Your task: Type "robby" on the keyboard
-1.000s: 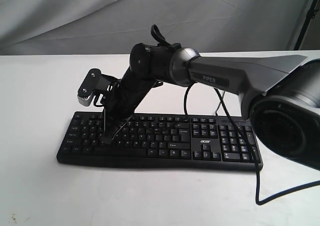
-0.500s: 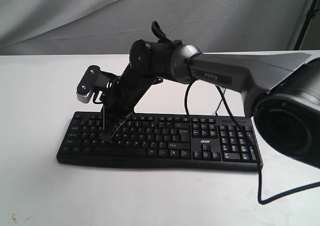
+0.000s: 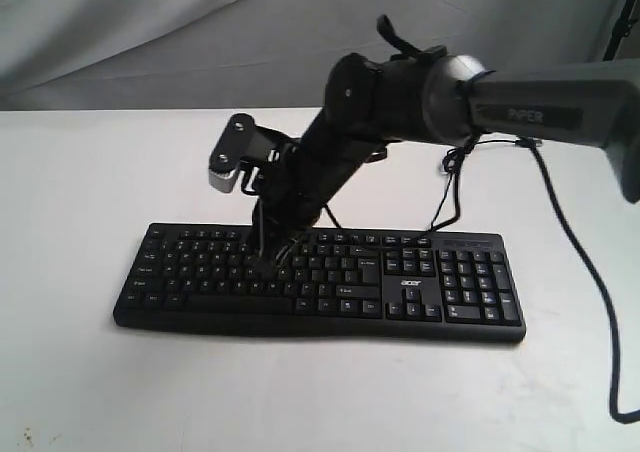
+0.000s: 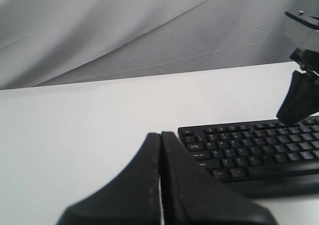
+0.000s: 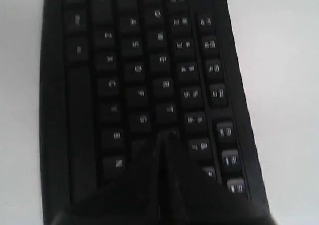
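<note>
Keyboard (image 3: 340, 287): flat on the table (image 3: 80, 192), long edge toward the exterior camera, number pad at that view's right end.
Right jaws: pressed shut, nothing gripped, tips pointing down at the letter rows a little left of the keyboard's middle.
Right wrist close-up: keyboard (image 5: 139, 75) fills the shot, blurred; closed tips sitting just past the T key, G alongside. Touching a key or just above it? Can't call it.
Left jaws: clamped together, empty, high over bare table (image 4: 75, 120); keyboard (image 4: 249, 150) well apart, its Esc corner nearest.
Exterior only: whole right arm (image 3: 400, 102) slanting down from the right, wrist camera (image 3: 232, 154) jutting out sideways, acer logo (image 3: 411, 283) readable.
Left wrist only: side-on look at the right arm (image 4: 299, 98) over the keyboard's back rows, grey cloth (image 4: 124, 31) behind the table.
</note>
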You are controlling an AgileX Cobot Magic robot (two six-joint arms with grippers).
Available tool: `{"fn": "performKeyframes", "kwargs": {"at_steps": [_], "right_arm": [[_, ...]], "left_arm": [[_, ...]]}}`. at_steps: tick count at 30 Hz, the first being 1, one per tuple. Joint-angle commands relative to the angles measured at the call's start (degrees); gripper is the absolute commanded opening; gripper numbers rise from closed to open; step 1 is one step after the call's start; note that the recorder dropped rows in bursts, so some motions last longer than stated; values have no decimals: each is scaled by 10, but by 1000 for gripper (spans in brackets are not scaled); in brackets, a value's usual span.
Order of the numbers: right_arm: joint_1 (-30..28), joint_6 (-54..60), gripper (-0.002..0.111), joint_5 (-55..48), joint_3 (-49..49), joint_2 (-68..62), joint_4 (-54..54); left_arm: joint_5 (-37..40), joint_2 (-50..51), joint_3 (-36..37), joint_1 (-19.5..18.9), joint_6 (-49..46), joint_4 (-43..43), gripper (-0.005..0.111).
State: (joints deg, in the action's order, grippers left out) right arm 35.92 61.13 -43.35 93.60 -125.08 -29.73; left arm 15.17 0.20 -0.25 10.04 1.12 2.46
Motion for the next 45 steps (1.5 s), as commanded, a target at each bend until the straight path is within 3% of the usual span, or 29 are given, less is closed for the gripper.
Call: {"fn": "performKeyframes", "kwargs": {"at_steps": [1,18,45], "right_arm": [[-33,70,0,17,-64,33,-83],[-34,11,0,63,-86,34,-12],[-34,14,0,69,-86,13,-1]], "left_arm": [[-3,-2,2,3,2,3,0],[-3,-2,2,3,2,3,0],[-3,-2,2,3,2,3,0]]}}
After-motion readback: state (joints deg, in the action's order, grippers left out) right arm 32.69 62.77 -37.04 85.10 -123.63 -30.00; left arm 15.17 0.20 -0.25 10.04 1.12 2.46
